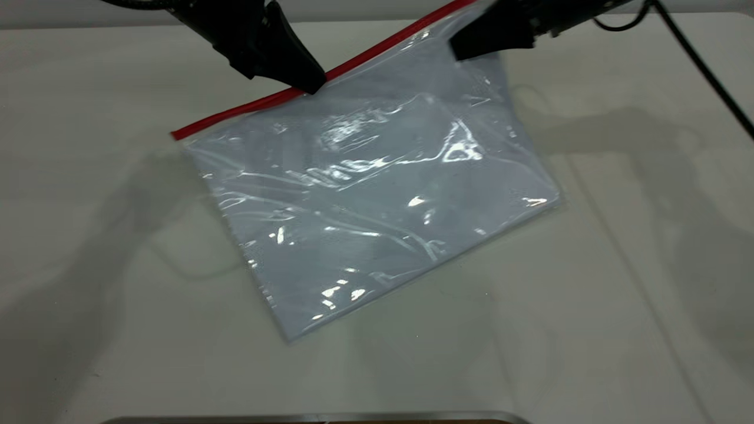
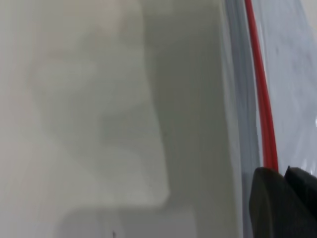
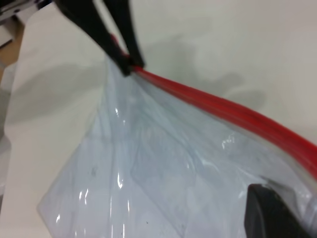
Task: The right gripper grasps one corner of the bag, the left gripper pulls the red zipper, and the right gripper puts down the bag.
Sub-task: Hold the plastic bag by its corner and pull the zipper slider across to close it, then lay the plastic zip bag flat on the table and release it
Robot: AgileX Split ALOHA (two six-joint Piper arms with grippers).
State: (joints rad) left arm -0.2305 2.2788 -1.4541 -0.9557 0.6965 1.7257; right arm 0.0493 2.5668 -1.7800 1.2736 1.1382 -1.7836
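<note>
— Pale tabletop; bag lying slanted, far corner raised off surface, pinched shut in right gripper.
— Noted. Left gripper closed on red zipper partway along strip.
— Risk: slipping off slider under tension; could also yank corner free of right pinch.

Smooth, matte off-white tabletop under bright overhead light, crossed by soft grey shadows at both sides, with a thin metallic silver rim along the near edge and a pale grey band behind the far edge.
</note>
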